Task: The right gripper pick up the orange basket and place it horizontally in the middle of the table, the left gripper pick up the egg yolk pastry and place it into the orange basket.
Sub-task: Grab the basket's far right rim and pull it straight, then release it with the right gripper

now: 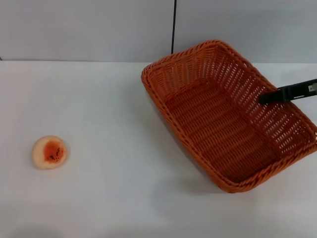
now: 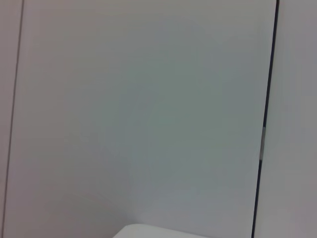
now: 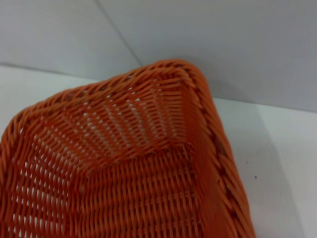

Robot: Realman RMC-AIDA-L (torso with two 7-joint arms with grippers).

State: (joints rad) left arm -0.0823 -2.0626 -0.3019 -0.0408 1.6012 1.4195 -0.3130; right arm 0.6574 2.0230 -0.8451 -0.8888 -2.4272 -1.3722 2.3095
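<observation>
The orange basket (image 1: 223,124) sits at the right of the white table (image 1: 109,99), turned diagonally, with a dark shadow under its left wall as if tipped up. My right gripper (image 1: 266,97) reaches in from the right edge. One black finger (image 1: 290,92) lies across the basket's right rim and against the inside of that wall, clamped on it; the other finger is hidden. The right wrist view looks closely at one basket corner (image 3: 188,99) and the woven floor. The egg yolk pastry (image 1: 50,152) lies alone at the near left of the table. My left gripper is out of view.
A grey wall (image 1: 89,29) with a black vertical seam (image 1: 174,25) stands behind the table. The left wrist view shows only that wall (image 2: 138,109) and its seams, with a white edge at the bottom.
</observation>
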